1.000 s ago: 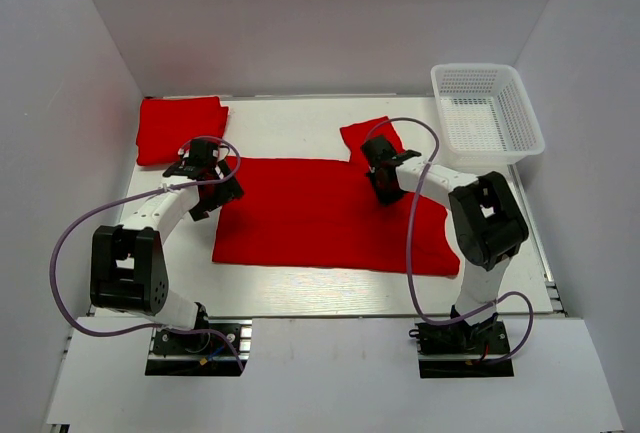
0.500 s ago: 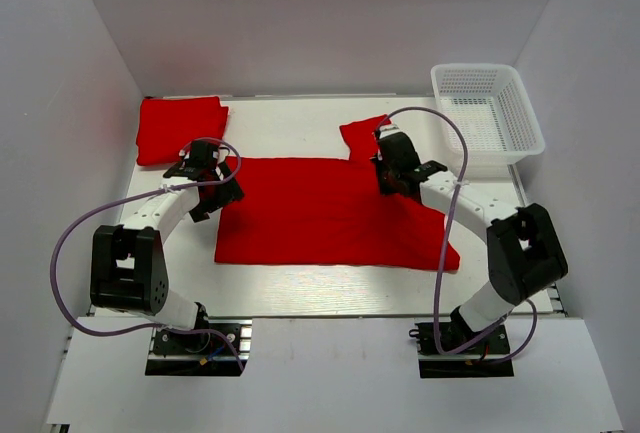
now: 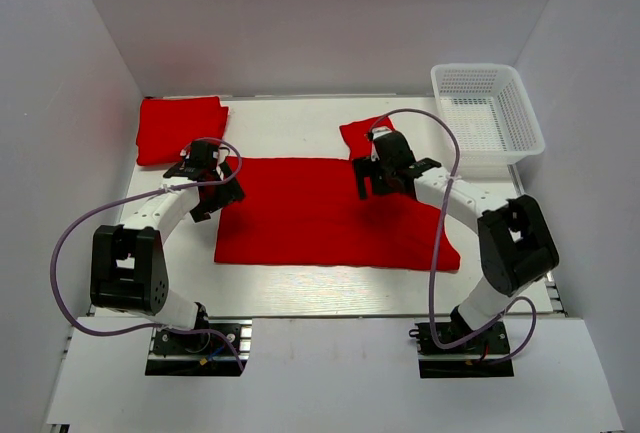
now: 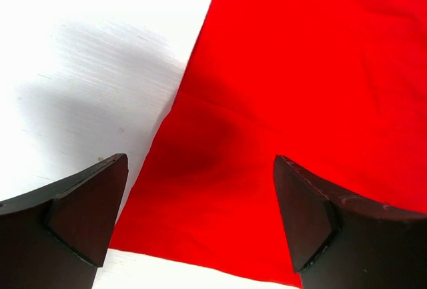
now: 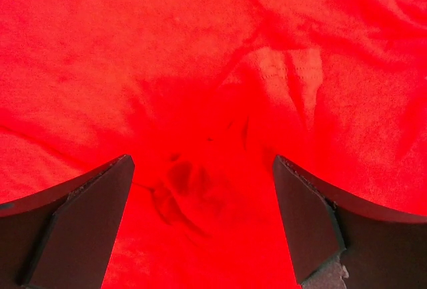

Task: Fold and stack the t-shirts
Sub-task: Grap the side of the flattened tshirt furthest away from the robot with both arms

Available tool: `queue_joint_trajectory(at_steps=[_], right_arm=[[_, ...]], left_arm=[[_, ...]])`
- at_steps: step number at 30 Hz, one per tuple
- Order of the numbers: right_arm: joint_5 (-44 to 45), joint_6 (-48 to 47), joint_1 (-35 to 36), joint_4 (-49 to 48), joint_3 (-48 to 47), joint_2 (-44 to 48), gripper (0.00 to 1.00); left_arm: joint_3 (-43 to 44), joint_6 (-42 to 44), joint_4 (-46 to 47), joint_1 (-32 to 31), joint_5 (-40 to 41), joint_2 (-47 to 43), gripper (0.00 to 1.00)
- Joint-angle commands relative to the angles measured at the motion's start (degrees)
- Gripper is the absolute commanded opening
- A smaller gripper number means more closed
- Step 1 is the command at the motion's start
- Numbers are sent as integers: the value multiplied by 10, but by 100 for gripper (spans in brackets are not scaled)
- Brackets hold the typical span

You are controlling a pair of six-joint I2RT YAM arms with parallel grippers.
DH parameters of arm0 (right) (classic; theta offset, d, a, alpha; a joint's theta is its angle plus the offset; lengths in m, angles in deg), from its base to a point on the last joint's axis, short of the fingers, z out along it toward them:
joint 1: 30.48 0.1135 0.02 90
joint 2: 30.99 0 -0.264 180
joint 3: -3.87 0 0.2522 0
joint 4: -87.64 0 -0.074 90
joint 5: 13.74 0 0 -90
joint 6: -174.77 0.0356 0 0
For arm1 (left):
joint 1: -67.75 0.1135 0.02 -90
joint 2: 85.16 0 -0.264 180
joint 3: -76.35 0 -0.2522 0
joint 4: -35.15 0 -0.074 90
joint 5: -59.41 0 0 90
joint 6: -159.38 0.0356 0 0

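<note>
One red t-shirt [image 3: 320, 218] lies spread flat across the middle of the white table, with a sleeve [image 3: 362, 133] sticking out at its far side. A second t-shirt [image 3: 180, 129] lies folded at the back left. My left gripper [image 3: 218, 196] hovers open over the spread shirt's left edge; the left wrist view shows that red edge [image 4: 280, 102] and white table between its open fingers, left gripper [image 4: 200, 215]. My right gripper [image 3: 375, 181] stands open over the shirt's far right part. In the right wrist view, wrinkled red cloth [image 5: 200, 189] lies below the right gripper [image 5: 200, 215], with nothing held.
A white mesh basket [image 3: 487, 113] stands at the back right corner. White walls close in the table on three sides. Bare table [image 3: 290, 128] shows between the folded shirt and the sleeve, and along the near edge [image 3: 330, 288].
My right gripper has opened and let go of the red cloth, and has risen a little. The left arm has stayed still.
</note>
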Motion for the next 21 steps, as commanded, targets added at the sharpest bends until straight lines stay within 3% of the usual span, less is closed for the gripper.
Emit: queue_joint_trajectory(at_steps=[1,10,21], right_arm=[[-19,15,-4,-18,-7,36,90],[9,40,-22,-19,-47,18,90],[0,55,-80,-1,-313,-169,90]], left_arm=[[10,5,13,3,-17,-2,100],[79,16,27,3,-11,33,100],[277,39,28,14,16,222,100]])
